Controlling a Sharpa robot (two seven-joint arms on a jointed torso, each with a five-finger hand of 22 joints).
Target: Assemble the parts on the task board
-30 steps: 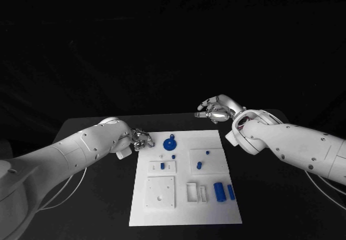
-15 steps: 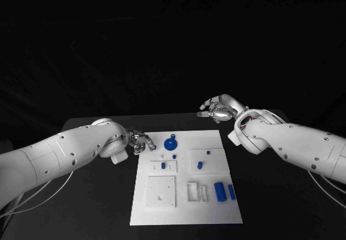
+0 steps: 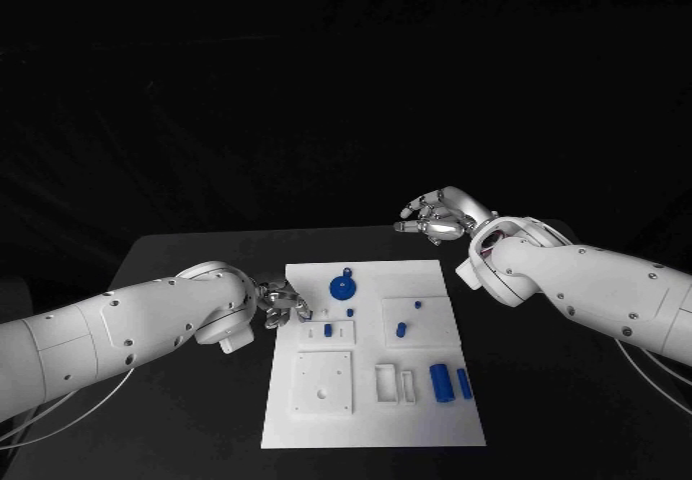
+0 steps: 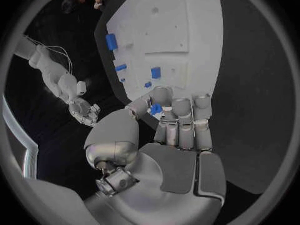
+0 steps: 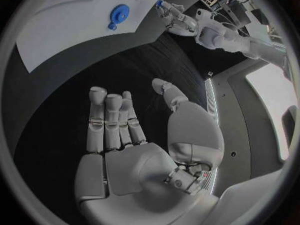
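Your robot's left hand (image 3: 281, 304) sits at the left edge of the white task board (image 3: 433, 420), left of centre in the head view, fingers curled together over the board's rim. In the left wrist view, that hand (image 4: 175, 130) pinches a small blue part (image 4: 155, 108) between thumb and fingertips, just above the board's surface.

Your right hand (image 3: 436, 220) hangs above the table's far edge, upper right of centre in the head view, well apart from the board. The right wrist view shows its fingers (image 5: 112, 117) straight and spread from the thumb, holding nothing.

On the board, a round blue disc part (image 3: 342, 288) lies near the top centre. A small blue peg (image 3: 327, 329) stands in a fixture at the board's middle left, and another blue peg (image 3: 398, 327) stands to its right. Two blue cylinders (image 3: 438, 383) lie side by side at the lower right, beside a white slotted holder (image 3: 384, 383). A square white plate (image 3: 322, 383) occupies the lower left. The board rests on the black table (image 3: 188, 440).
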